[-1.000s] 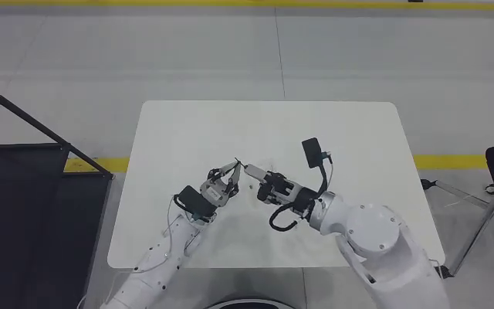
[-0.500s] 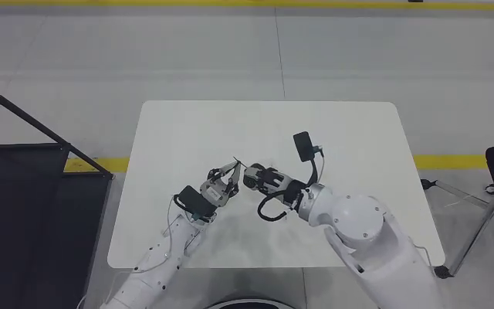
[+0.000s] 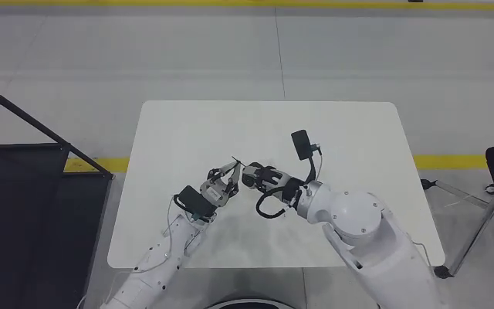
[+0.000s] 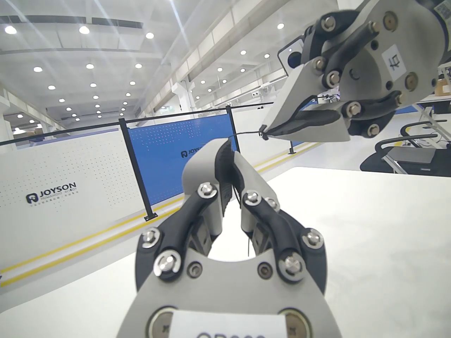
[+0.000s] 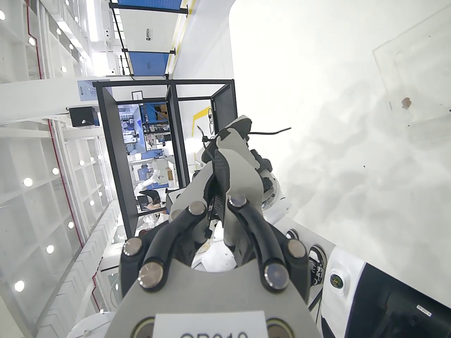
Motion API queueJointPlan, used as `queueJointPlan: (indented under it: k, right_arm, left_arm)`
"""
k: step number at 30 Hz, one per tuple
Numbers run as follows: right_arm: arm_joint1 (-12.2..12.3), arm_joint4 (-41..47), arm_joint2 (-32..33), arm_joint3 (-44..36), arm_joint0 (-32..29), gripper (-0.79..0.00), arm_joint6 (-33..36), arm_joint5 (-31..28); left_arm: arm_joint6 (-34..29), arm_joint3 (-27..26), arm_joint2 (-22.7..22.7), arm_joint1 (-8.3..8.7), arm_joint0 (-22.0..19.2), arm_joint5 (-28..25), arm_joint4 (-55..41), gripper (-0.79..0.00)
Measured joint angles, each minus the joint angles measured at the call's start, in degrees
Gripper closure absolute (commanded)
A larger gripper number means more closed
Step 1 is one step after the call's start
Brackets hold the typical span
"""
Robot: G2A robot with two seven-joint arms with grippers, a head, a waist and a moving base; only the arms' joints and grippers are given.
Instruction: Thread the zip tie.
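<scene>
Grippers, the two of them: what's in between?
A short stretch of the thin black zip tie runs from the left gripper across to the right gripper; the left wrist view shows it.

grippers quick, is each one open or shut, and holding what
Left gripper: closed on the zip tie.
Right gripper: closed, pinching the zip tie's other end.

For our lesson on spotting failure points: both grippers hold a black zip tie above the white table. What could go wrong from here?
1. The right gripper pinches the zip tie only at its very fingertips, so that end could slip out.
2. The stretch between it and the left gripper is short and thin; pulling apart may bend it or yank it free.
3. If either lets go, it may drop to the table.
</scene>
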Motion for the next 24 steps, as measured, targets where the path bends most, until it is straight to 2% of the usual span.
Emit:
queueJointPlan:
  k: [24]
  right_arm:
    - [-0.42, -0.04, 0.35, 0.11, 0.01, 0.000, 0.78, 0.29]
  left_arm:
    - [0.00, 0.00, 0.00, 0.00, 0.00, 0.00, 0.00, 0.000]
